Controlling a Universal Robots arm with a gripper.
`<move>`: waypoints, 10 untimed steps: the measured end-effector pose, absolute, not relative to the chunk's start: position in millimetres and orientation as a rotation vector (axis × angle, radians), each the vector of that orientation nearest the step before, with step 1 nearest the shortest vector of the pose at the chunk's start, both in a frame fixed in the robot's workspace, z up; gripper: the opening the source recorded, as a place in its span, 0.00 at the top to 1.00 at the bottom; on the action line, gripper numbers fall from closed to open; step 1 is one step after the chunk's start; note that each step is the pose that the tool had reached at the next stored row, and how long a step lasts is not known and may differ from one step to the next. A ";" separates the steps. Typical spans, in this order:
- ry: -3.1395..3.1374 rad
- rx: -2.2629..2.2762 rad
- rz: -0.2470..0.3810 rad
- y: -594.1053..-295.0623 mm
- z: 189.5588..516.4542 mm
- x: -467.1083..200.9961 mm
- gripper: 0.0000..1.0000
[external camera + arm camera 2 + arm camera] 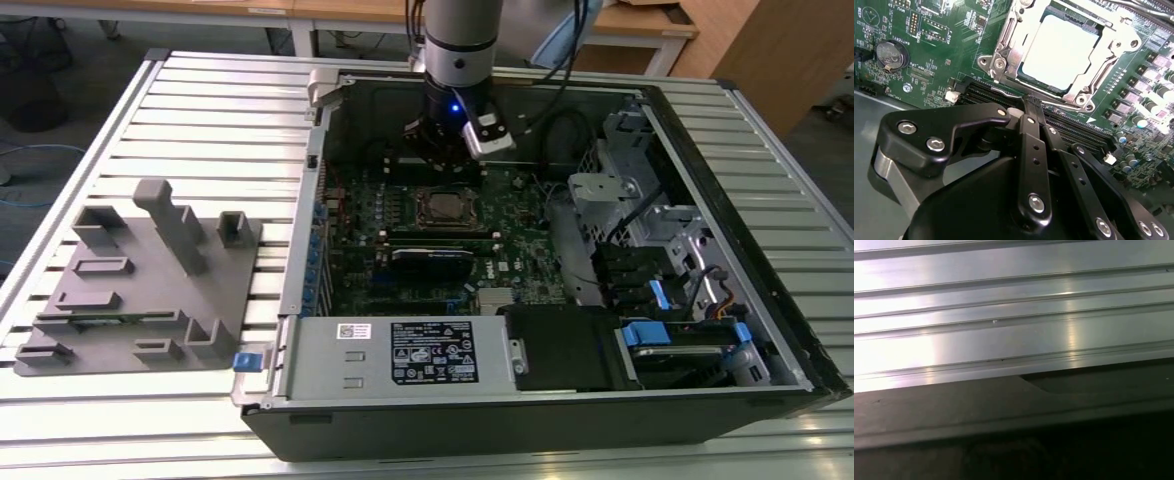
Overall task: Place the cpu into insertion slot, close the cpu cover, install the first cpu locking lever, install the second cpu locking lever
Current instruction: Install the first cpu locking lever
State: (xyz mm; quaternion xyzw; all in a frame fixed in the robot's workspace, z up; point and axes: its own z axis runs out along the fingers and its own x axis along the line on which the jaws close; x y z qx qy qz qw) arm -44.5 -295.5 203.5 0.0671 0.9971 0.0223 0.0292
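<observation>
The cpu [1059, 50], with its silvery-grey top, lies flat in the insertion slot [1030, 80] on the green motherboard [929, 75]. The metal cpu cover [1074, 97] lies down over it, framing the chip. Thin metal levers [1004, 47] run along two sides of the cover. My gripper [1031, 102] is shut, with its black fingertips pressed together just beside the cover's edge and the long black memory slots [984, 92]. In the exterior view my gripper [447, 160] hangs inside the open computer case, just behind the socket [442, 208].
A black card [434, 262] stands across the board in front of the socket. The power supply [400, 350] fills the case's near side, with drive bays [667, 280] on the exterior view's right. A grey fixture tray [134, 280] lies on the slatted table [1004, 315].
</observation>
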 end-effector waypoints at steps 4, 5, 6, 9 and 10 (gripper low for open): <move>3.070 0.266 0.067 -295.5 202.9 -44.5 0.89; 3.069 0.279 0.066 -295.6 202.7 -44.5 0.89; 3.068 0.290 0.066 -295.6 202.5 -44.5 0.89; 3.064 0.323 0.065 -295.5 201.9 -44.3 0.89; 3.063 0.331 0.065 -295.6 201.8 -44.1 0.89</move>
